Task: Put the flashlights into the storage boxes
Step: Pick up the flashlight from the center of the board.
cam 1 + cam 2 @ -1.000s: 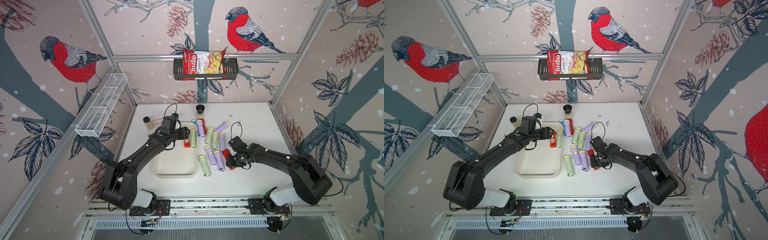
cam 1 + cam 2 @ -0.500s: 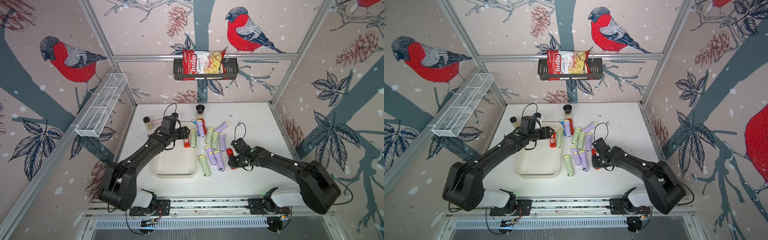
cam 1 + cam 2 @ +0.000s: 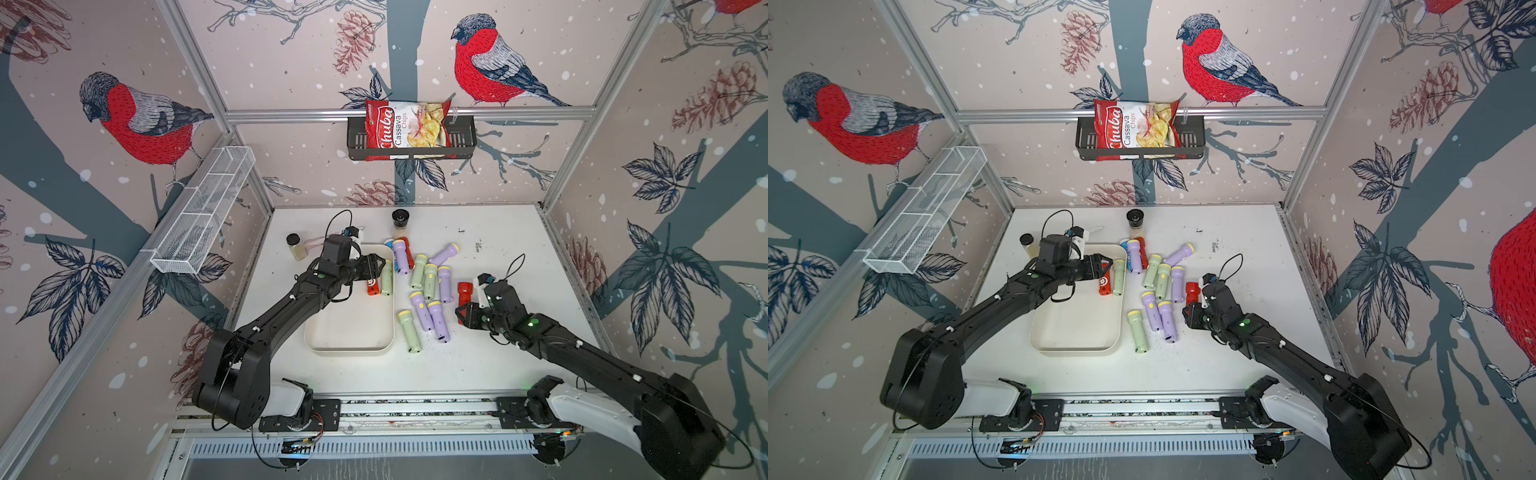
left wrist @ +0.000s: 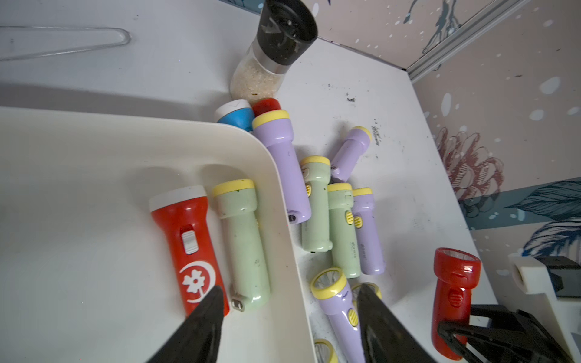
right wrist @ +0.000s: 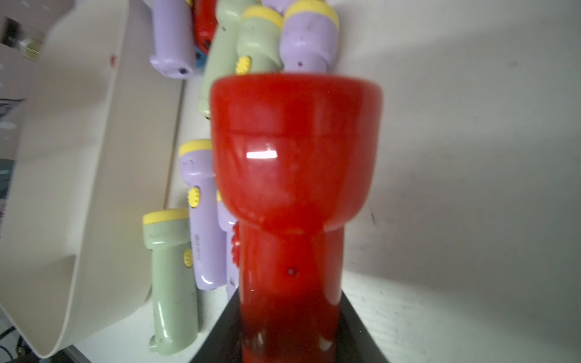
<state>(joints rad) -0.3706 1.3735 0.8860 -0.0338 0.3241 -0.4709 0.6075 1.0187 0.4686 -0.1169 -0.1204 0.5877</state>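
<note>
Directions: clock face as seen in both top views, 12 o'clock toward the back wall.
Right gripper [image 3: 466, 316]: closed narrow on the handle of an all-red plastic flashlight [image 5: 295, 176], whose wide head points to 12 o'clock. It is clear of the table.
Left gripper [image 4: 289, 289]: fingers about half apart with nothing between them, above the tray's rim near its 1 o'clock corner.
Storage box: a cream-white shallow rectangular plastic tray [image 3: 349, 351] lies on the white table [image 3: 498, 249], at 9 o'clock of the held flashlight, well apart from it.
Inside the tray: a red plastic flashlight with a white head and flower mark [image 4: 188, 245] and a pale green plastic flashlight with a yellow head [image 4: 243, 239] lie side by side at the 1 o'clock corner, heads to 12 o'clock.
Loose flashlights [image 3: 428, 282]: lilac and pale green ones lie heaped on the table, just at 3 o'clock of the tray. A blue one [image 4: 235, 116] lies at the heap's 12 o'clock end.
Jar: a black-capped glass jar [image 3: 400, 218] stands at 12 o'clock of the heap.
</note>
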